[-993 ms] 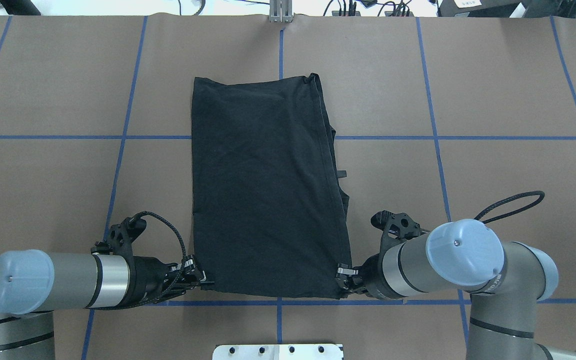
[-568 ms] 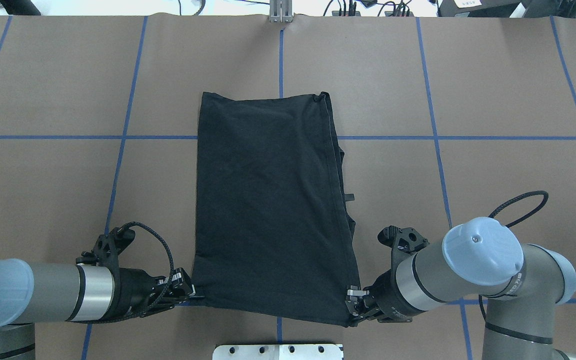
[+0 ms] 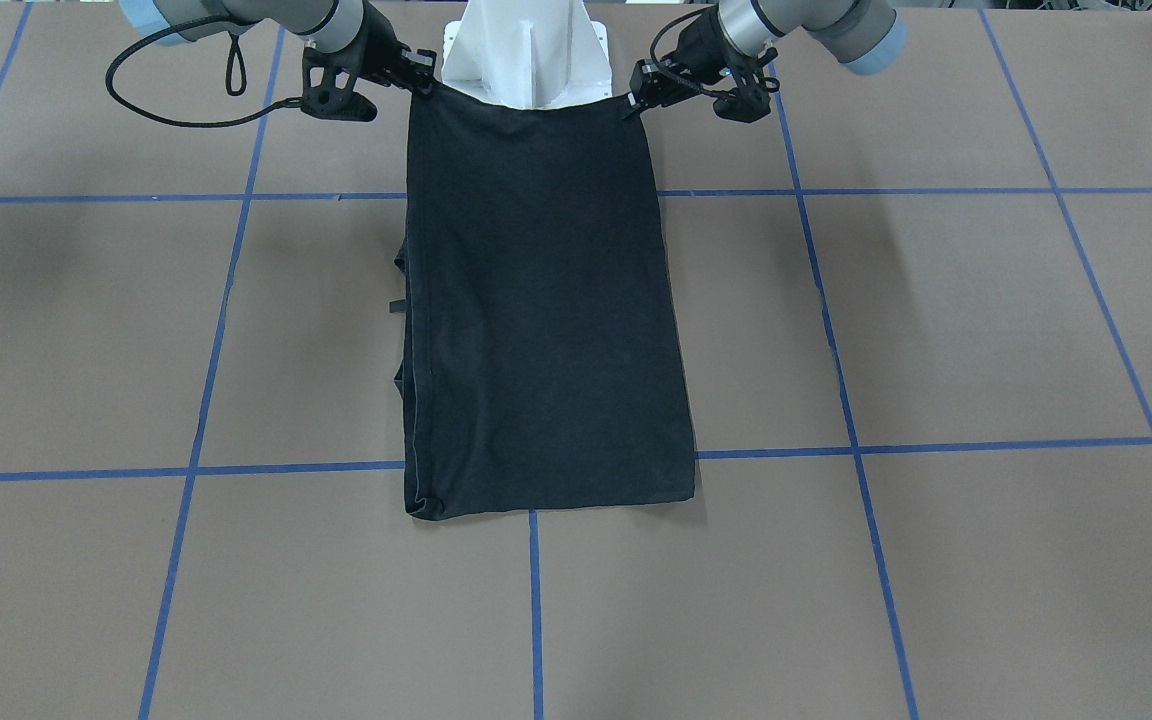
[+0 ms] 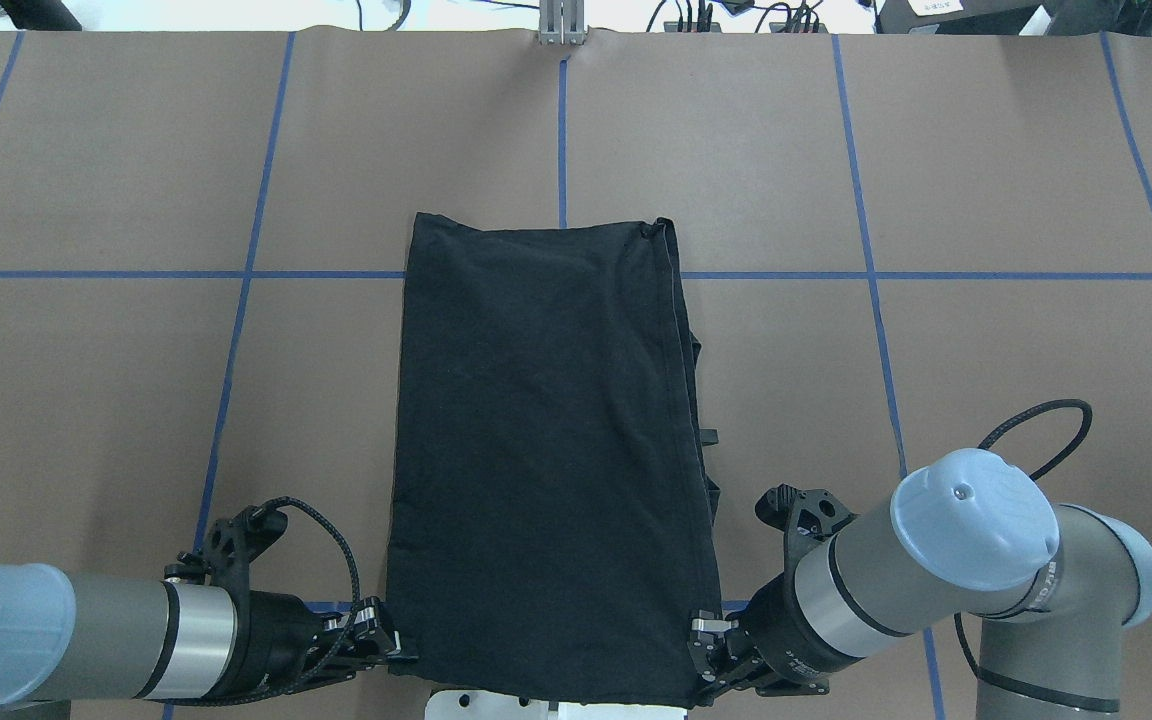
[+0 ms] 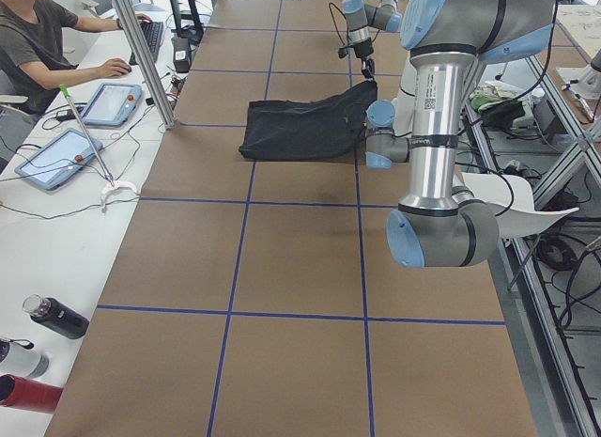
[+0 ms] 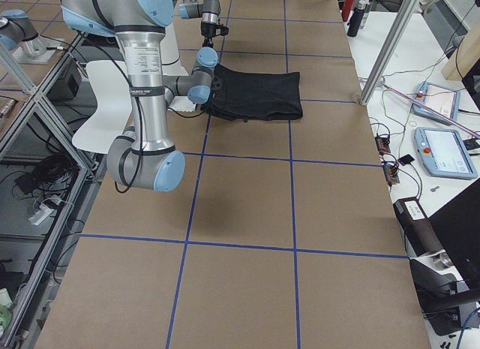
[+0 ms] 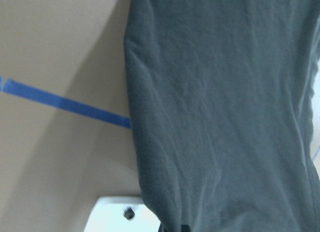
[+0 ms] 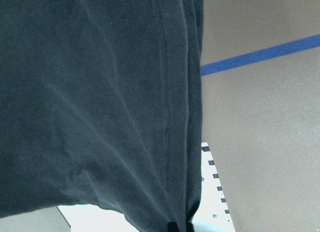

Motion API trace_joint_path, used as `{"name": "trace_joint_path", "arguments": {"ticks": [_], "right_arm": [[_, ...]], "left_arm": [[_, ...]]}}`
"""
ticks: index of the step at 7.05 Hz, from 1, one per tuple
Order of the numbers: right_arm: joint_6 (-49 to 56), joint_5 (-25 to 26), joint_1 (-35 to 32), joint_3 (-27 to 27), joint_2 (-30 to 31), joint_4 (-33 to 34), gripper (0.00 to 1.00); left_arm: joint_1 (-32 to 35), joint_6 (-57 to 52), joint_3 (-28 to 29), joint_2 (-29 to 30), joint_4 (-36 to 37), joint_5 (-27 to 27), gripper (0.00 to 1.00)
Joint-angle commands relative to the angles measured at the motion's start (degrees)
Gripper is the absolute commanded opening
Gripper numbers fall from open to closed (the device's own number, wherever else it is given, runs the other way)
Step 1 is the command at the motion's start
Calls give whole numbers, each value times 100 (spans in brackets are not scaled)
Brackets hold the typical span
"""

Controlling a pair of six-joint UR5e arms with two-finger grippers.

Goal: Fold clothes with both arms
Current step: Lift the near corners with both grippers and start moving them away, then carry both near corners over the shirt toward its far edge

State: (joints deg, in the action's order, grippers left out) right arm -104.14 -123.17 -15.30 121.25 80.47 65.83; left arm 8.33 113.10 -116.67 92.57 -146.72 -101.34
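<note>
- Shirt [image 4: 546, 450]: lies lengthwise mid-desk [image 4: 986, 180], folded narrow, with its near hem lifted over the pedestal [image 3: 526, 50].
- Left claw [image 4: 398, 650] and right claw [image 4: 704, 648]: each is pinched on a near corner.
- Step, as judged: the crosswise fold. Next, both corners need carrying evenly toward the far hem.
- Hidden: the print, and the claw tips inside the fabric.

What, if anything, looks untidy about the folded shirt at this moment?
On the shirt, the edge on the robot's right is uneven: lower layers bulge past the top layer and a small tab sticks out sideways. Nothing else stands out.
</note>
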Motion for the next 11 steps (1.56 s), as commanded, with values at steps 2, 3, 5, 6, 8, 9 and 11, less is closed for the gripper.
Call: {"name": "trace_joint_path", "arguments": {"ticks": [2, 3, 5, 6, 8, 9, 11], "right_arm": [[112, 21, -752, -75, -119, 0, 0], [313, 39, -1042, -136, -189, 0, 0], [386, 47, -1632, -784, -827, 0, 0], [412, 65, -1860, -874, -961, -9, 0], [805, 83, -2239, -1032, -1094, -9, 0], [973, 170, -2450, -1303, -1364, 0, 0], [1018, 467, -2609, -1953, -1831, 0, 0]], "left_arm": [[612, -77, -102, 24, 3, -490, 0], [1139, -95, -102, 94, 81, -927, 0], [1818, -122, 64, 453, 205, -1098, 0], [2213, -226, 344, 821, 205, -1290, 0], [2856, -654, 1466, 1909, 712, -1485, 0], [3111, -893, 1811, 2132, 854, -1477, 0], [3612, -1236, 2112, 2256, 847, -1494, 0]]}}
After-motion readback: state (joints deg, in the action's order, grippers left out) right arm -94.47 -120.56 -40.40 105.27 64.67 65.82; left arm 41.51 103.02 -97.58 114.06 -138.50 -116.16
